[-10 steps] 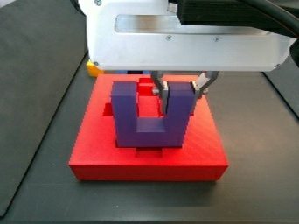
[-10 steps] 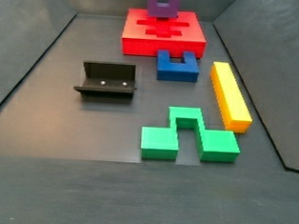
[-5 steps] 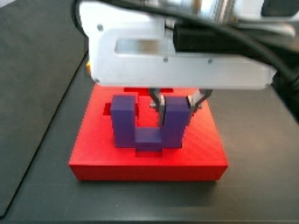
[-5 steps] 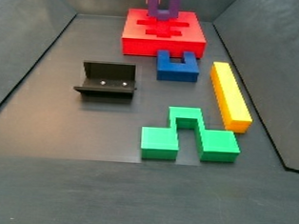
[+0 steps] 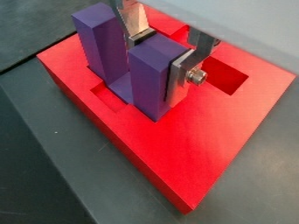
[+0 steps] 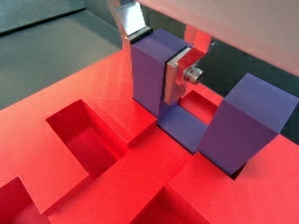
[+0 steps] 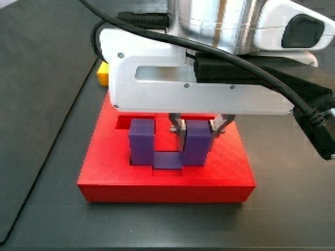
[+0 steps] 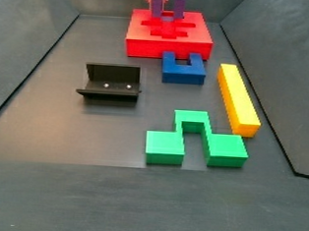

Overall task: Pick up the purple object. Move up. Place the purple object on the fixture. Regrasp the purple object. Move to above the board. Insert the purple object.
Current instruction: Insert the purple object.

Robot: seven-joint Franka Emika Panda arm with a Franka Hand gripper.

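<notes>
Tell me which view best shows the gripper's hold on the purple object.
A wrist view: the gripper pads clamp one prong of the purple object, bridge sunk in the board. Side views show the prongs upright, contact mostly hidden.

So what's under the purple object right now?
The purple object, one prong clamped by the gripper, sits bridge-down in a recess of the red board. The recess floor beneath is covered.

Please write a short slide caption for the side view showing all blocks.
Gripper lowers purple object into the red board; fixture empty.
</notes>
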